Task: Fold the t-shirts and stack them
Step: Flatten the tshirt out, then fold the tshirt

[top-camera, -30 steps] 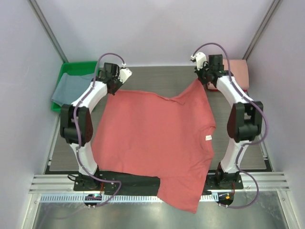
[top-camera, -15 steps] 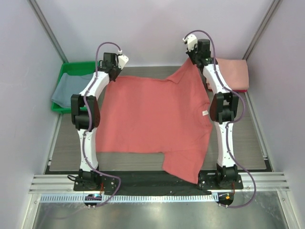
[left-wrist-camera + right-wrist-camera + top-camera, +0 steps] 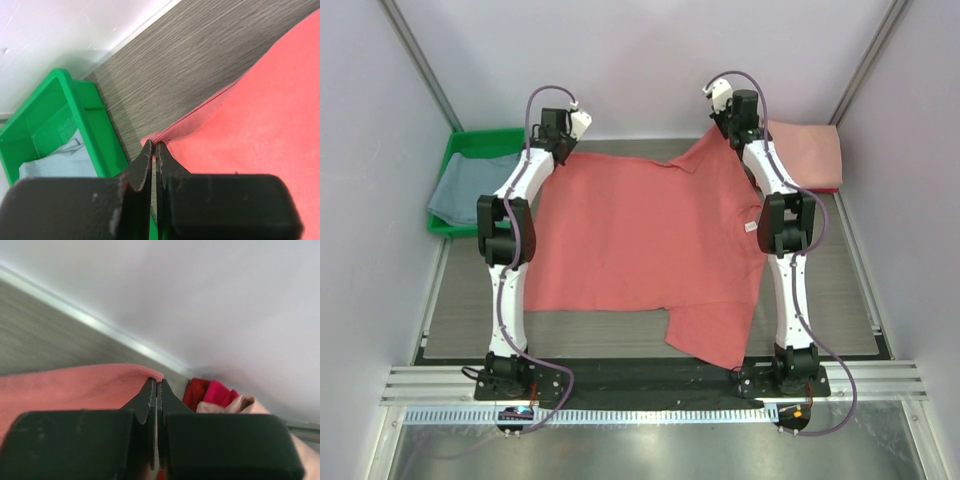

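Grey-blue shirt half hidden in tray, pink shirt partly behind right arm, red shirt cut off in left wrist view, label unreadable, right wrist view blurred

walls: pale lilac, plain | table: grey wood-grain | rail: ribbed metal, near edge | light: even

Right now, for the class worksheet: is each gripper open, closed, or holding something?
Left gripper: closed, pinching a corner of the coral-red t-shirt.
Right gripper: closed, pinching the same t-shirt's far edge.
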Robot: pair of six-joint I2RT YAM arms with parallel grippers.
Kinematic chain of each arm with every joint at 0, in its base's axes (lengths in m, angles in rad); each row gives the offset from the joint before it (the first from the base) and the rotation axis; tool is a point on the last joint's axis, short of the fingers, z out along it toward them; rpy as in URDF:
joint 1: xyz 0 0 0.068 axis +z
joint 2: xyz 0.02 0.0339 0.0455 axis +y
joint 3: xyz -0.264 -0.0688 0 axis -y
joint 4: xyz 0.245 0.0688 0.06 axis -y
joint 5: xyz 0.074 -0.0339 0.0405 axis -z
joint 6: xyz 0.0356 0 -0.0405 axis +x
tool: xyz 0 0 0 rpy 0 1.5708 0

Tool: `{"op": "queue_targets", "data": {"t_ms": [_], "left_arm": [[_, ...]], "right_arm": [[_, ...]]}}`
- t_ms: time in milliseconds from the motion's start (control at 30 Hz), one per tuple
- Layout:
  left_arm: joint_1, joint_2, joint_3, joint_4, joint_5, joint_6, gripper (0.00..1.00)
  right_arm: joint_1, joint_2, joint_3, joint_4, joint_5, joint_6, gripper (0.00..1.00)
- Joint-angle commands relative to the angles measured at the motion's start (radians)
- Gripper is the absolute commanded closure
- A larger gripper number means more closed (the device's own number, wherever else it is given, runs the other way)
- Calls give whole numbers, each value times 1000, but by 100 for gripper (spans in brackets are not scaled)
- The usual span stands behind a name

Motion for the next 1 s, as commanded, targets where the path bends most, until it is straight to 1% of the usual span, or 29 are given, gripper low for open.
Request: {"op": "queue_targets", "data": {"t_ms": [0, 33, 67, 100, 133, 167, 233, 600, 800, 867, 900, 967], "left_arm": [[1, -119, -16, 50, 11, -5, 100], [1, -142, -37, 51, 17, 2, 100], [1, -168, -91, 53, 36, 14, 100], [1, -193, -123, 59, 42, 48, 100], [0, -246, -201, 79, 39, 56, 100], [0, -269, -240, 124, 30, 65, 100], [0, -324, -312, 140, 34, 94, 100], [0, -490, -489, 145, 42, 126, 100], [0, -553, -570, 152, 54, 153, 100], [0, -566, -599, 153, 56, 157, 100], [0, -572, -608, 153, 57, 159, 100], [0, -587, -633, 153, 59, 162, 100]], "right_arm": [[3, -186, -76, 18, 0, -18, 99], [3, -220, -142, 11, -3, -21, 99], [3, -255, -180, 3, -11, -37, 99], [4, -298, -222, 4, -17, -43, 99], [4, -363, -292, 4, -22, -43, 99], [6, -398, -321, 3, -25, -35, 99], [10, -475, -389, -21, -26, -34, 99], [82, -739, -598, -158, -5, 6, 99], [121, -894, -740, -192, 12, 11, 99], [124, -921, -785, -200, 12, 11, 99], [124, -934, -799, -200, 45, 6, 99], [122, -967, -848, -203, 59, -3, 99]]}}
